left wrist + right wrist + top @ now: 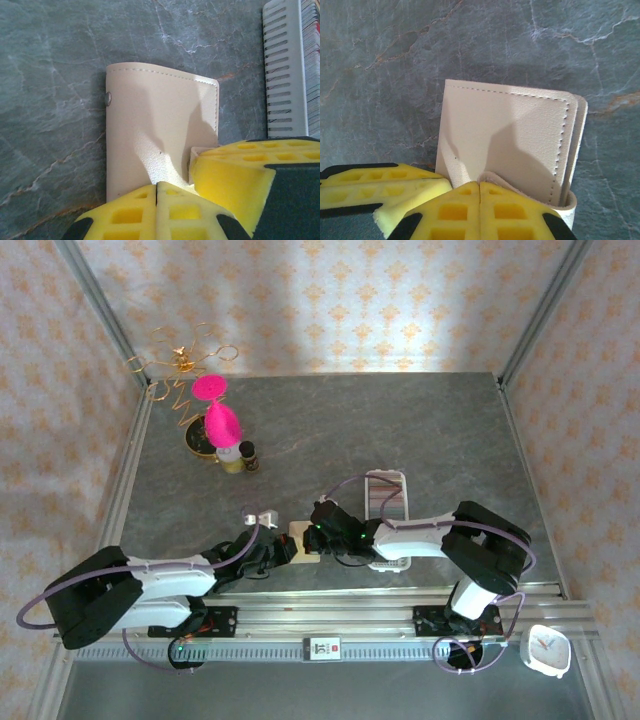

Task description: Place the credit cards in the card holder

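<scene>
Both clamped shut here: my left gripper point(156, 192) and right gripper point(479, 192) meet at the near edge of the card holder point(160, 120). It's folded flat just ahead of my fingertips. Can't tell if either actually pinches leather. If not, it'll skid instead of opening. Credit cards point(311, 55) wait ahead-right of my left gripper.

I log as obscured: the card holder point(160, 125), near edge beneath left gripper point(157, 192) and right gripper point(479, 192); white slotted tray point(282, 70), cropped at right, its cards point(311, 50) unreadable.
</scene>
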